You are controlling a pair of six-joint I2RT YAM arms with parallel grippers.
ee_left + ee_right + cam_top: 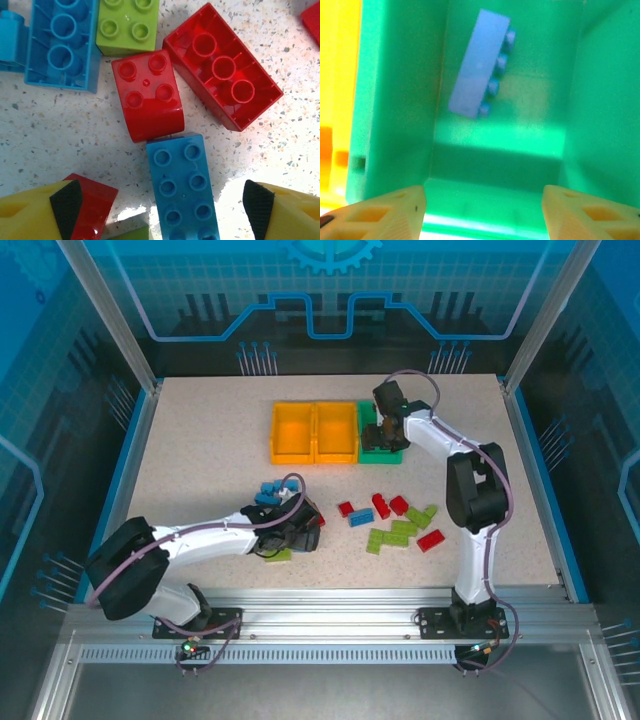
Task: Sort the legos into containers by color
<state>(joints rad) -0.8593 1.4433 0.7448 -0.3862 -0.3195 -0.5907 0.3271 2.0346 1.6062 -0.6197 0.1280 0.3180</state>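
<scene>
The left gripper (159,205) stands wide open over the speckled table (60,135), its black-padded fingers (66,205) either side of a long light blue studded plastic brick (181,185), gripping nothing; the right gripper (484,200) hangs open and empty above the green plastic bin (395,100), where a pale blue brick (479,65) lies on its side.

Place: robot lab work cell
Enclosure: aluminium posts (110,320), blue wall panels (330,300) printed with circuit graphics
Mounting: left arm (200,540) and right arm (470,490) bolted to a slotted rail (330,625)
Surface: speckled tabletop (200,440)
</scene>
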